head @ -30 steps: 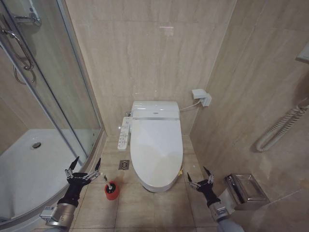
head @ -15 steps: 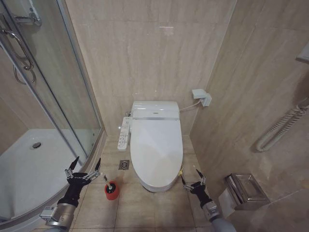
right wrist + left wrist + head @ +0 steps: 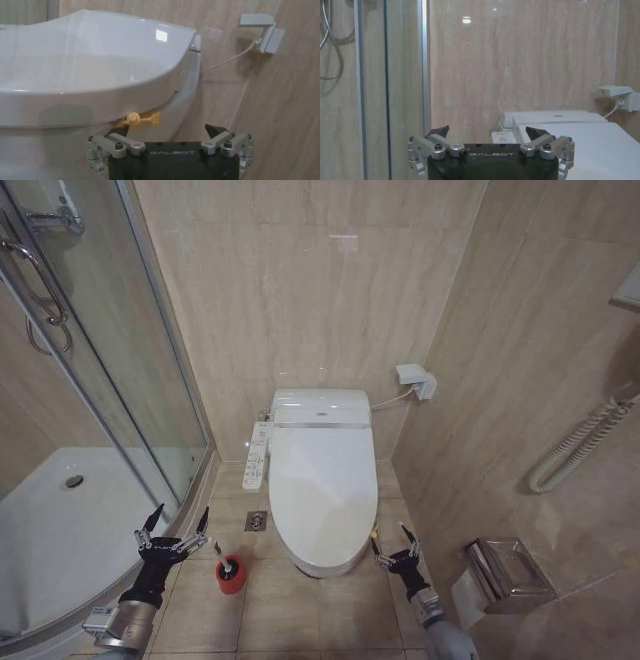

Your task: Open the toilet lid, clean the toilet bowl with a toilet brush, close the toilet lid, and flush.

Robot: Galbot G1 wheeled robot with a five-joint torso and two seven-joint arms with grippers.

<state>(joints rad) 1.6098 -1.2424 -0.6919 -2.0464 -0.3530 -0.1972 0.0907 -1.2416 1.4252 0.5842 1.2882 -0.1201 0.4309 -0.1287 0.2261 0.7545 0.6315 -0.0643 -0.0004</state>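
My right gripper [image 3: 390, 548] has its fingers apart at lower right of the head frame, just beside the closed toilet lid [image 3: 322, 480] front rim. My left gripper [image 3: 173, 530], fingers spread too, hovers lower left beside the toilet brush [image 3: 230, 572] in its red cup on the tiled floor [image 3: 290, 610]. The bowl is hidden beneath the lid; the glass shower door [image 3: 90, 370] fills the left.

Toilet lid [image 3: 322, 480]: glossy smooth white plastic. Walls [image 3: 300, 300]: polished beige stone tile. Shower door [image 3: 90, 350]: clear glass, metal frame. Tissue holder [image 3: 508, 570]: shiny metal.
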